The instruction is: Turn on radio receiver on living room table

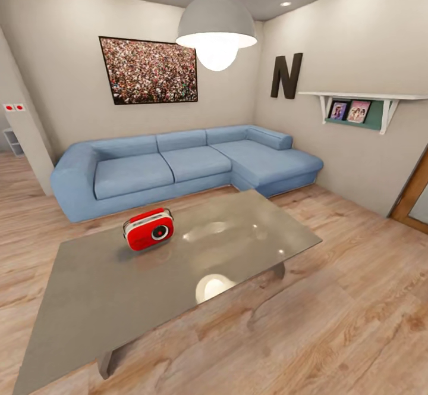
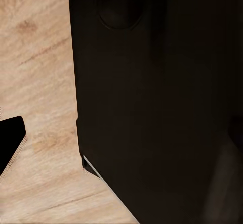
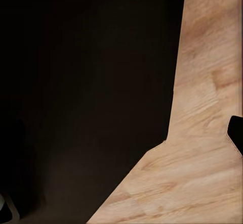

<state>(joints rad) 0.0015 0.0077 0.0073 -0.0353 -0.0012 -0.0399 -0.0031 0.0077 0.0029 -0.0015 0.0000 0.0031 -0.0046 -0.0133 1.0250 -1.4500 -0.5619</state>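
Observation:
The red radio receiver (image 1: 148, 229) stands upright on the left-centre of the low table (image 1: 238, 252), its round dial facing me and its thin handle on top. The table's glossy grey-brown top reflects the ceiling lamp. Behind it in the living room are the light-blue sectional sofa (image 1: 178, 166) and the framed crowd picture (image 1: 148, 71). In the left wrist view a dark robot body part (image 2: 157, 102) hangs over the plank floor (image 2: 40, 82), with a black tip (image 2: 10, 143) at the frame edge. The right wrist view has a similar dark mass (image 3: 86, 97) and a black tip (image 3: 237, 133).
A large pendant lamp (image 1: 216, 29) hangs over the table. A white wall shelf (image 1: 362, 106) with photos and a letter N (image 1: 286, 75) are on the right wall. Wood floor (image 1: 368, 276) lies open to the table's right and front. A door frame (image 1: 413, 196) is at far right.

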